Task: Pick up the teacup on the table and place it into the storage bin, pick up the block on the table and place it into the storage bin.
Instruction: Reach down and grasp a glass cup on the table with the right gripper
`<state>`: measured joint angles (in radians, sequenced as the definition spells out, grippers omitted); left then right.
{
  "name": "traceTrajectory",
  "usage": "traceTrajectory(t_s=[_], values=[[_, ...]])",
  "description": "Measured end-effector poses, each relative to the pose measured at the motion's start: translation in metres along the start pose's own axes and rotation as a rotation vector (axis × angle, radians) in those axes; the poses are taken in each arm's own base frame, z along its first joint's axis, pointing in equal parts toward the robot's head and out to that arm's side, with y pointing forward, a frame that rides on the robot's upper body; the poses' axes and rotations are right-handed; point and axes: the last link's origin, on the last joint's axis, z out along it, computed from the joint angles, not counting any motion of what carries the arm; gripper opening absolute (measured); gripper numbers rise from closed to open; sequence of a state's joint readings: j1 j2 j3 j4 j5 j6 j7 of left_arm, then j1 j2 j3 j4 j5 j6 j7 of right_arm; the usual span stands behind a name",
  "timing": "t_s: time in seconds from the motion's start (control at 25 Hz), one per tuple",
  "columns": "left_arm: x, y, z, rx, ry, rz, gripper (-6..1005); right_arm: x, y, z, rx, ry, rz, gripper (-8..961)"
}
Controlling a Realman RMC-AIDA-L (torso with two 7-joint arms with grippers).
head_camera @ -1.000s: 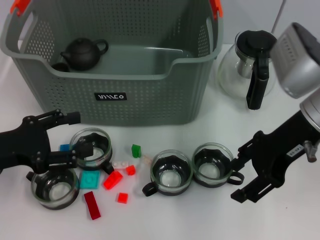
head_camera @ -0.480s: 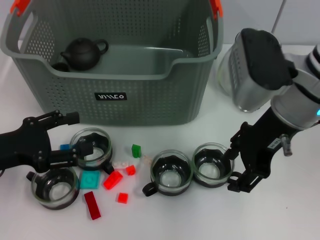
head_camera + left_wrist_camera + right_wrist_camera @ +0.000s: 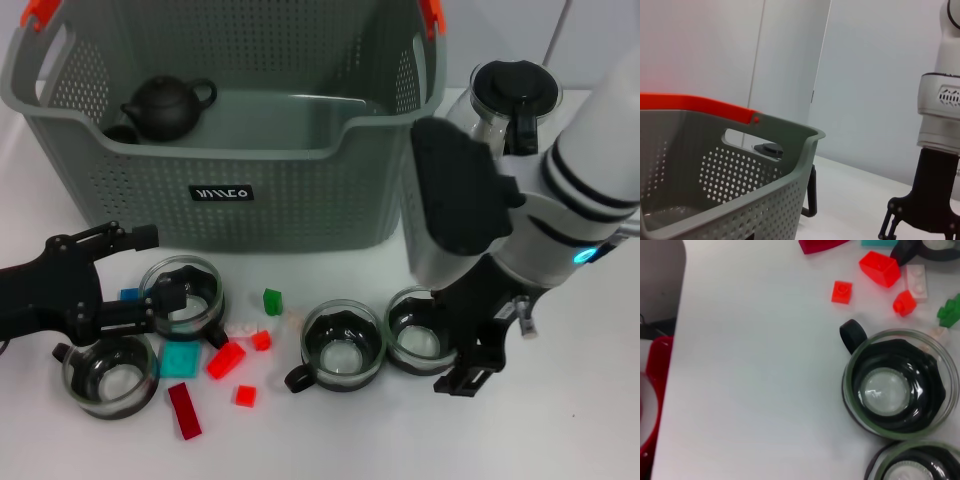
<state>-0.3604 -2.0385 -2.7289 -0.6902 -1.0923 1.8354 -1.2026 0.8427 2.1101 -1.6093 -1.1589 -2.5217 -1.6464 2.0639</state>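
Observation:
The grey perforated storage bin (image 3: 250, 170) stands at the back and holds a black teapot (image 3: 168, 105). Several glass teacups with black inserts stand in front of it: two on the left (image 3: 110, 375) (image 3: 185, 292) and two on the right (image 3: 342, 345) (image 3: 418, 335). Small blocks lie between them: red (image 3: 226, 360), teal (image 3: 180, 358), green (image 3: 272, 301). My left gripper (image 3: 150, 278) is open beside the upper left cup. My right gripper (image 3: 450, 345) is open at the rightmost cup. The right wrist view shows cups and red blocks (image 3: 880, 267).
A glass coffee pot (image 3: 510, 100) stands right of the bin, behind my right arm. A long dark-red block (image 3: 184, 410) lies near the front edge. The left wrist view shows the bin's orange handle (image 3: 695, 105) and my right arm (image 3: 940, 150).
My right arm has swung left and brought its gripper in against the rightmost teacup. My left arm, the cups and the blocks have not moved.

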Motion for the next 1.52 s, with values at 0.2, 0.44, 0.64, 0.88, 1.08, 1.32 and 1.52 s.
traceTrajectory(t_s=[0.2,0.44,0.64,0.88,1.08,1.32,1.52], values=[[-0.001,0.000,0.000,0.006,-0.001,-0.002,888,-0.005,0.003,0.012,0.019,0.028,-0.031,773],[-0.002,-0.001,-0.001,0.018,0.007,-0.010,888,-0.006,0.005,0.022,0.026,0.055,-0.039,771],[-0.001,-0.001,-0.001,0.018,0.008,-0.009,887,-0.005,0.004,0.027,0.034,0.061,-0.025,768],[-0.002,-0.001,-0.002,0.020,0.006,-0.011,887,-0.005,0.004,0.031,0.041,0.068,-0.029,763],[-0.003,-0.001,-0.003,0.026,0.009,-0.013,887,-0.004,0.005,0.032,0.042,0.070,-0.028,755],[-0.002,-0.001,-0.004,0.029,0.011,-0.014,887,-0.004,0.006,0.032,0.036,0.074,-0.023,739],[-0.003,-0.001,-0.004,0.028,0.012,-0.015,888,-0.003,0.006,0.032,0.035,0.079,-0.018,662]])
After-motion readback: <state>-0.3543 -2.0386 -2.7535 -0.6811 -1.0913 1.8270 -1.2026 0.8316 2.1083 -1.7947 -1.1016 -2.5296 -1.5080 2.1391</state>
